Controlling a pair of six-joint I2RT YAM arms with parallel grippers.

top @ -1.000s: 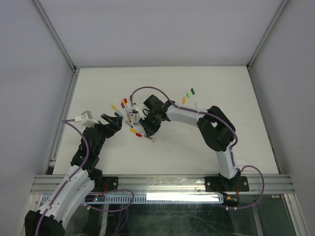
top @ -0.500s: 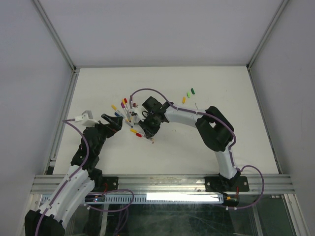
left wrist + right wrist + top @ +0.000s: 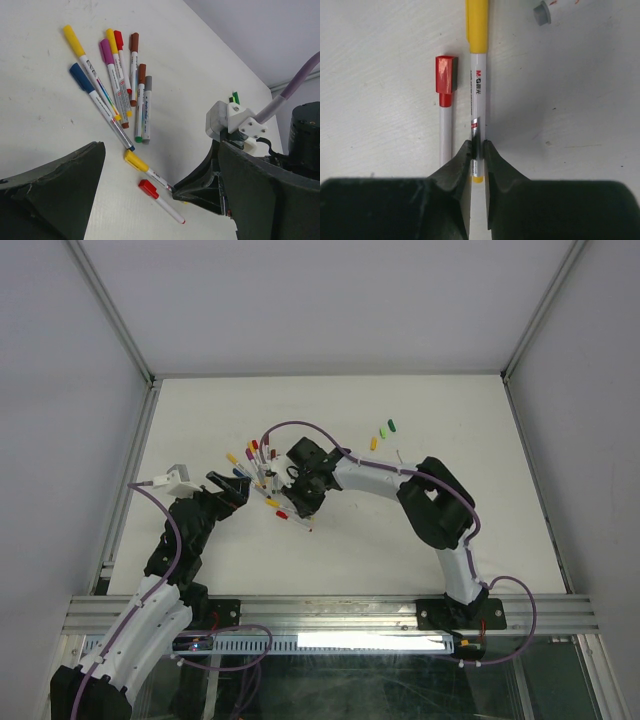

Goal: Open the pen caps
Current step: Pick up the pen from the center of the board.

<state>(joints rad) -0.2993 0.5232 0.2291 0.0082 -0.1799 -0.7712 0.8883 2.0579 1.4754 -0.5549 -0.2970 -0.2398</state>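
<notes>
The right gripper (image 3: pixel 477 150) pinches a white pen barrel (image 3: pixel 478 95), its yellow plastic cap (image 3: pixel 477 25) on, beside a red-capped pen (image 3: pixel 445 107); the left gripper (image 3: pixel 161 150) gapes wide.

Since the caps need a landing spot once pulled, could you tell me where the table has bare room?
Bare: the far strip of table behind the pen cluster and loose caps; the near middle between both arm bases; the right side past the right arm's elbow. Crowded: left of centre, around that cluster and both jaws.
</notes>
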